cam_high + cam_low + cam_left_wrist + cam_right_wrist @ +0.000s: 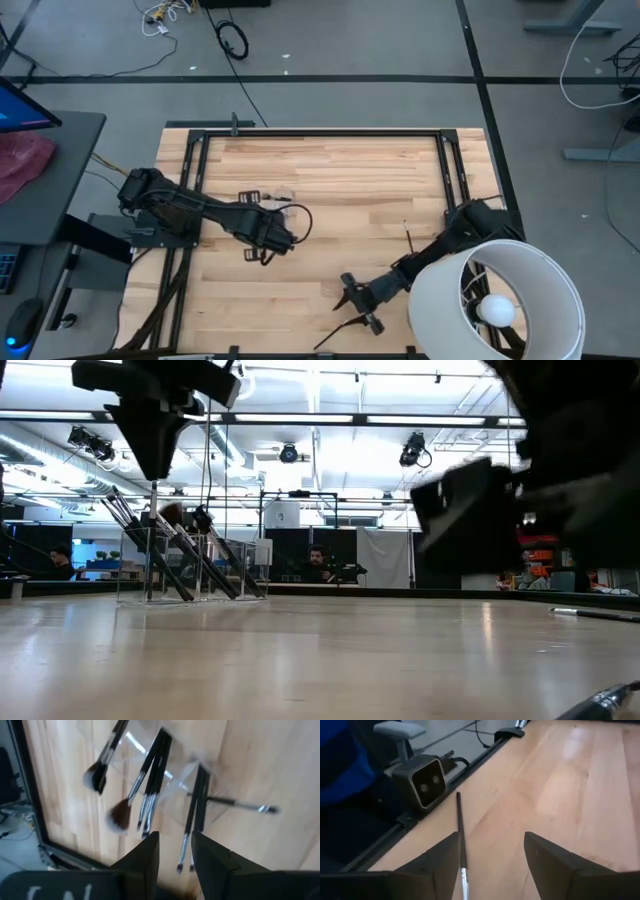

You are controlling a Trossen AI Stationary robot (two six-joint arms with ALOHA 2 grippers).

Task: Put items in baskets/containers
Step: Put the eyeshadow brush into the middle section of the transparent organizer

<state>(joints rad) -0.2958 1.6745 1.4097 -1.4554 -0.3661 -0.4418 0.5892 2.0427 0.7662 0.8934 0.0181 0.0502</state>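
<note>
Hovering w/ fingers apart, right claw (pixel 491 865) has brush (pixel 461 837) lying just beside one finger.

The clear container (pixel 185 565) stands on the worktop's (pixel 340 170) left half, brushes (pixel 170 550) leaning inside it; the left tool (pixel 262 252) hangs just beside it; a loose brush (pixel 407 235) lies toward the right edge; another (pixel 462 845) lies at the near edge under the right tool (pixel 352 300); the lamp shade (pixel 497 300) covers the near right corner.
</note>
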